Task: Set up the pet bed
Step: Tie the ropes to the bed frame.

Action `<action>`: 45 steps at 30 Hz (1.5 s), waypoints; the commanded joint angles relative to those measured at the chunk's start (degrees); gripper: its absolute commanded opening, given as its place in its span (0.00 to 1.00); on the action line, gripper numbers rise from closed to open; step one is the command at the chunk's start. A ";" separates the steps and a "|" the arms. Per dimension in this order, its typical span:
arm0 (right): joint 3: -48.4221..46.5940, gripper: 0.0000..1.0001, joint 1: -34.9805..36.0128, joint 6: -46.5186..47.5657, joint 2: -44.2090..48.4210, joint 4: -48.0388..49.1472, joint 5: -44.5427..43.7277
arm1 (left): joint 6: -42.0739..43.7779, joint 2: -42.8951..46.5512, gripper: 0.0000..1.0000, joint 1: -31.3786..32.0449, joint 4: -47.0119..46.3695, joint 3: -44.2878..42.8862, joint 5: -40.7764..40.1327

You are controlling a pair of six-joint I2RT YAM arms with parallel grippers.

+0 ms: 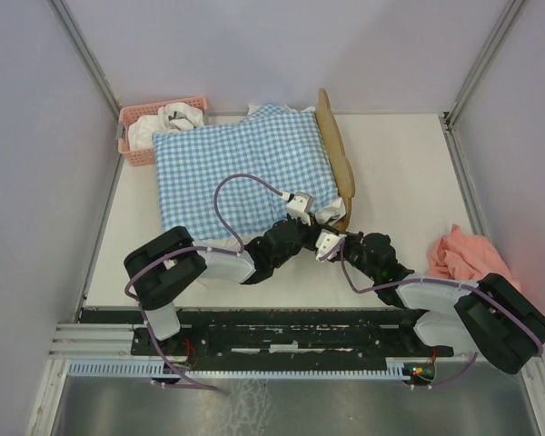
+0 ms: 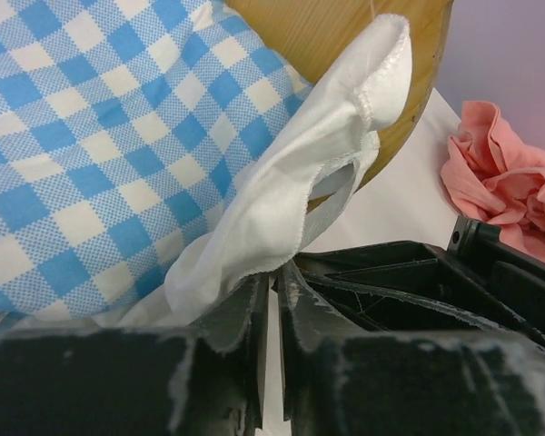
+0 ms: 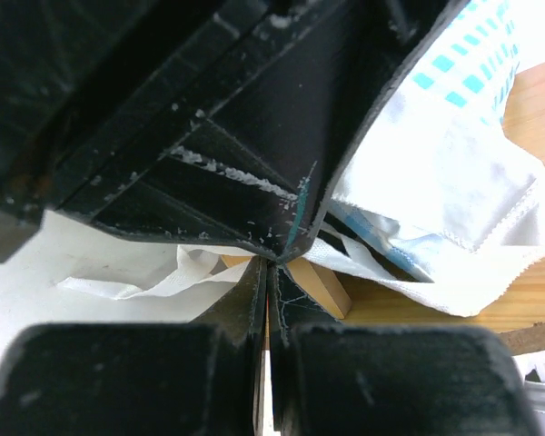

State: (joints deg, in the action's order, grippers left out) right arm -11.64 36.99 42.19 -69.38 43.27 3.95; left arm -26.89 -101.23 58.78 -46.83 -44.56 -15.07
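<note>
Pet bed (image 1: pixel 335 143) corner just beyond left jaws, tight on white ruffle (image 2: pixel 291 209); right jaws closed alongside.

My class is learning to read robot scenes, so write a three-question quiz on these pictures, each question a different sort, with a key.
1. True or false: the left gripper is shut on the white ruffle.
2. Seen from above, where does the peach cloth lie from the pet bed? A left; B right; C on top.
3. What patterned item covers the pet bed?
Key: 1 true; 2 B; 3 the blue-white gingham bedding.
</note>
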 commanded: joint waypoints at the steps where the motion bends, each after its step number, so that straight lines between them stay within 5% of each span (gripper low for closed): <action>1: -0.45 0.02 -0.30 -0.81 -0.22 3.94 0.36 | 2.55 -0.30 0.06 -0.23 -2.18 -1.64 0.67; 26: -2.15 0.02 -2.25 0.25 -1.02 1.77 2.46 | -0.96 3.49 0.03 -0.21 -6.26 2.48 3.86; 45: -0.47 0.02 -2.27 1.63 -2.20 8.91 5.85 | -2.78 2.78 0.03 -0.24 -5.74 2.14 4.61</action>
State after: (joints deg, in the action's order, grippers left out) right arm -11.75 34.85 43.38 -71.70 44.42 7.79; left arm -28.03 -99.70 58.61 -49.82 -42.35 -10.20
